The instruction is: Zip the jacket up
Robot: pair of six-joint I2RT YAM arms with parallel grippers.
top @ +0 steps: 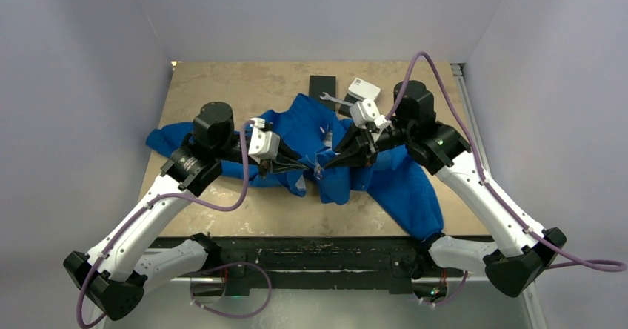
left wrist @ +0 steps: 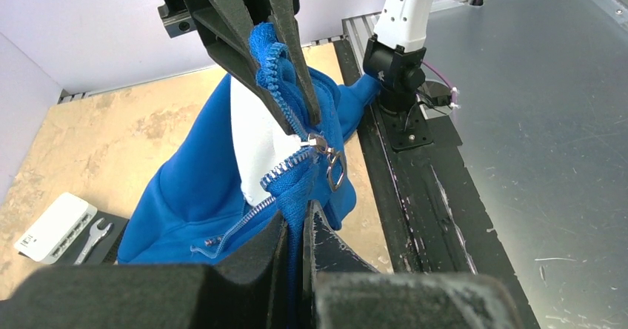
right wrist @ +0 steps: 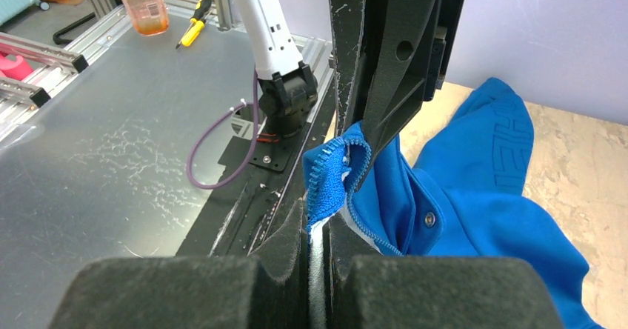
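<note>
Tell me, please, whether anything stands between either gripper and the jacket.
Nothing visible does: the left gripper and the right gripper are both shut on the zipper edge of the jacket, facing each other.

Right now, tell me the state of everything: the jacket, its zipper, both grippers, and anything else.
jacket: open and crumpled, middle held up
zipper slider: low on the track, teeth parted beyond it
left gripper: shut on jacket fabric below the slider
right gripper: shut on jacket's zipper edge
wrench: lying flat
</note>
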